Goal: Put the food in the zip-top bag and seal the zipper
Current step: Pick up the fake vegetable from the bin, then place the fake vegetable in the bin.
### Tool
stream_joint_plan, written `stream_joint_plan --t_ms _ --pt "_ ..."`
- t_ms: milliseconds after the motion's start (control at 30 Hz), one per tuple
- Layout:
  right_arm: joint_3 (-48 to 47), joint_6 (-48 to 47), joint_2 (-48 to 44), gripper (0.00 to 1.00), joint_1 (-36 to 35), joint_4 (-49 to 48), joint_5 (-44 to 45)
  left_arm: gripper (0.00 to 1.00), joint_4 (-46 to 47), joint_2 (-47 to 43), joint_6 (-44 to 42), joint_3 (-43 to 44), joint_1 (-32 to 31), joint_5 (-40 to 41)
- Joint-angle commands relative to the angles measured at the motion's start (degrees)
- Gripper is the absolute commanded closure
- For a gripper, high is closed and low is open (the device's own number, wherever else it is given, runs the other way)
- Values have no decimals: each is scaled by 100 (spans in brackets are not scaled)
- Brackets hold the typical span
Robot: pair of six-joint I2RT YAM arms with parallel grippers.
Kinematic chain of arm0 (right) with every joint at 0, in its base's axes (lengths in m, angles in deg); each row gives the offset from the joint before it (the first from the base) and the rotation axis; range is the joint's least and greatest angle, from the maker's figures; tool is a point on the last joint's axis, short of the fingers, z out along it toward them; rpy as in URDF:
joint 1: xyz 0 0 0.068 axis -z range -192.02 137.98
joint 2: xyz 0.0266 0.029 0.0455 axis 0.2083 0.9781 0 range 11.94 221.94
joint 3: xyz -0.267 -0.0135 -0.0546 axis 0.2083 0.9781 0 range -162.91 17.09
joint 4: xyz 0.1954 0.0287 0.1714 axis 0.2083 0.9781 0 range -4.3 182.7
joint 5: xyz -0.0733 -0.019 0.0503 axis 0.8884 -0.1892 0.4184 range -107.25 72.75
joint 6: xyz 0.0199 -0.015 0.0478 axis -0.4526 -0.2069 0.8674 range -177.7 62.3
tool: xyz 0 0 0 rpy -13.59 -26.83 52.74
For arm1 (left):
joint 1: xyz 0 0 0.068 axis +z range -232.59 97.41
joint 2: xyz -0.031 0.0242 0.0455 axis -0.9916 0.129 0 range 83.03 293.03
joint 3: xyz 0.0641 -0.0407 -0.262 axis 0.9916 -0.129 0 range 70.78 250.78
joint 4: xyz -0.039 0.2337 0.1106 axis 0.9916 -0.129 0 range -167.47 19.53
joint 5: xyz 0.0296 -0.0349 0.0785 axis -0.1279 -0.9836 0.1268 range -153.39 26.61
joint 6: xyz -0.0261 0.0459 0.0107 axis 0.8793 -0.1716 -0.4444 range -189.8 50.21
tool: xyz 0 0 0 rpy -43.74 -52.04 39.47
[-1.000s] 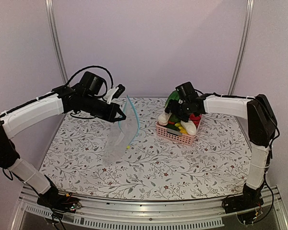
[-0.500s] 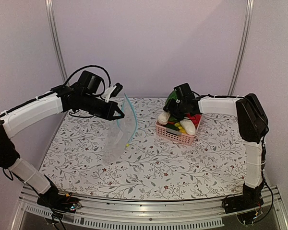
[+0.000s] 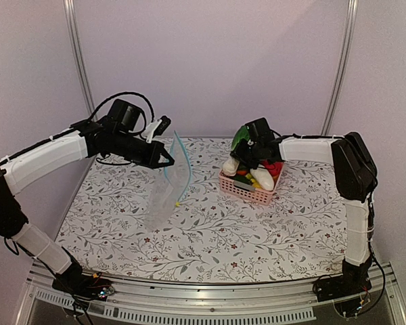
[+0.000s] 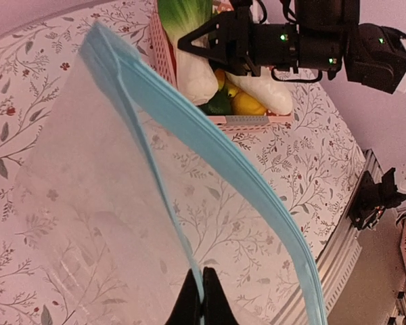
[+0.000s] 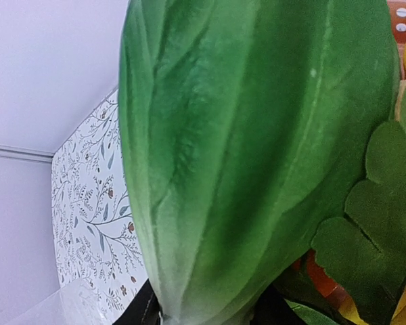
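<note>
— What takes up most of the view from above?
— The table, covered in a floral print. On its left half is the zip-top bag, clear and crinkled. It is held up by its top edge, with its lower end down on the table

— And on the right half?
— The pink basket, well apart from the bag. The bok choy sits in it among other toy food. Its white stem points over the rim nearest the bag and its green leaves stand higher up

— What about the two arms?
— The left tool is closed, pinching the bag at its mouth edge. The right tool is down at the basket with a finger on either side of the bok choy's leaves, which fill its wrist view. It has just closed and is squeezing them

— And the zipper?
— The zipper is a light-blue strip, and its two halves are parted, so the mouth gapes toward the basket. In the left wrist view the closed tool nips the nearer half

— Anything smaller?
— A yellow piece lies in the basket between the bok choy's stem and another white piece
</note>
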Motion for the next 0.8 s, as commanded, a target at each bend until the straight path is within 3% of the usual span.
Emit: stream_joint_plan --t_ms 0,767 --pt "80 -9 -235 70 23 -213 -117 100 99 -68 39 -104 130 -61" --pt "1066 -1002 -2708 71 -176 -25 476 100 165 -190 119 -113 324 -304"
